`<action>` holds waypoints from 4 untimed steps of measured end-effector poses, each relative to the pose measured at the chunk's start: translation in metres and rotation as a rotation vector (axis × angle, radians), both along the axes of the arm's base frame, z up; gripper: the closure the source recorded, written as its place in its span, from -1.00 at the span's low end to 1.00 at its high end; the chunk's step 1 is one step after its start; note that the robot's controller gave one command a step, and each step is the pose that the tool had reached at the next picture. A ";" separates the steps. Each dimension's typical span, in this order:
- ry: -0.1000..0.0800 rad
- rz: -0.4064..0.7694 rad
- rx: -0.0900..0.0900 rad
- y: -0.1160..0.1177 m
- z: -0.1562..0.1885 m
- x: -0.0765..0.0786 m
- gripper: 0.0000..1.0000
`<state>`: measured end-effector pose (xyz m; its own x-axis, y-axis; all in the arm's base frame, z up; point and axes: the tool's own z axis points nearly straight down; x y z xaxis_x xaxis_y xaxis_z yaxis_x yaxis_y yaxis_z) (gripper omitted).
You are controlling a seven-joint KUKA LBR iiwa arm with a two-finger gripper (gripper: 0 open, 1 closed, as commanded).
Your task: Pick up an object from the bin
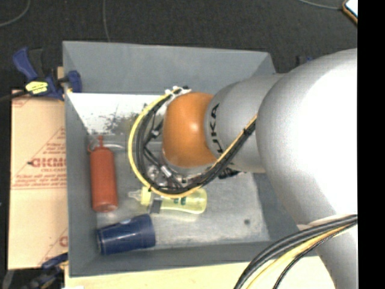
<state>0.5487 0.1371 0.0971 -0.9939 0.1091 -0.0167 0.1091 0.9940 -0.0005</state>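
The gripper (161, 178), open or closed I cannot tell beneath the orange wrist cover (183, 131), sits directly over 1 pale yellow baby bottle (187, 204), with 1 red canister (103, 179) and 1 dark blue cup (126, 234) nearby beside it.

Grey metal bin (240, 221), flat floor, sloped walls. Three things lie on the floor, all on their sides. Red bottle (103, 182) lies along the left wall, cap end toward the far side. Dark blue cup (126, 233) sits in the near-left corner, just beside the red bottle's base. Pale yellow baby bottle (183, 203) lies mid-floor with its teat pointing left, near the cup but apart from it. Dark scuff marks (111, 122) at far left. Right part of the floor is bare.
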 end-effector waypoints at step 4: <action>-0.001 0.298 -0.006 -0.001 0.005 0.001 1.00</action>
